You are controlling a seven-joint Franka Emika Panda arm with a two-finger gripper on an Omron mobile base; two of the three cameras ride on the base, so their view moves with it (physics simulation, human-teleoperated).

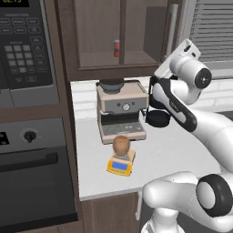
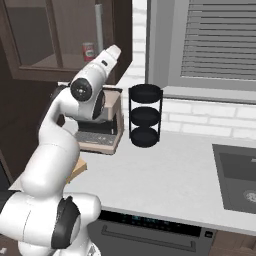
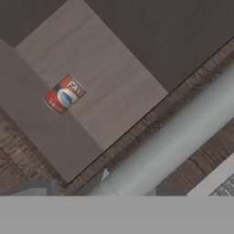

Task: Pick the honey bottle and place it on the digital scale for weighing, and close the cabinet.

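Honey bottle (image 1: 121, 144) already sits on the digital scale (image 1: 121, 164), on the counter (image 1: 173, 154) in front of the espresso machine (image 1: 122, 109), so the weighing part looks done. Closing the cabinet (image 1: 102, 36) is the step in hand. The arm's reached up to the closed door's grey bar handle (image 3: 169, 141), w/ the pincer pressed together, seemingly on that handle, tho the tips are hidden. Red can (image 1: 117, 48) stays on the shelf. Next: swing the door shut w/o slipping off.
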